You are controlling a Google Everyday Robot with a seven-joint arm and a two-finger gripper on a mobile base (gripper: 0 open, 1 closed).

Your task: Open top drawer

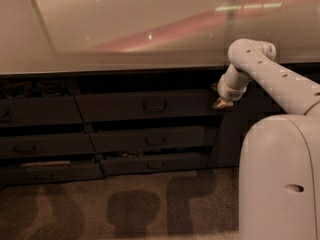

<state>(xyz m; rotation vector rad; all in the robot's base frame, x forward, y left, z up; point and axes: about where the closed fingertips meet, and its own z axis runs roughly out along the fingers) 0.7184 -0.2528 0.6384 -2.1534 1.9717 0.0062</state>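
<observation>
The robot's white body (280, 184) fills the lower right corner of the view, and its single arm (285, 81) rises from behind it toward the upper left. At the rounded elbow joint (247, 51) the arm bends sharply and goes down through a short wrist (231, 86). The gripper (221, 103) hangs at the end of the wrist, pointing down and a little left, at middle height, right of centre.

Tan gripper (221, 103) sits beside dark-grey top drawer (112, 106).
</observation>
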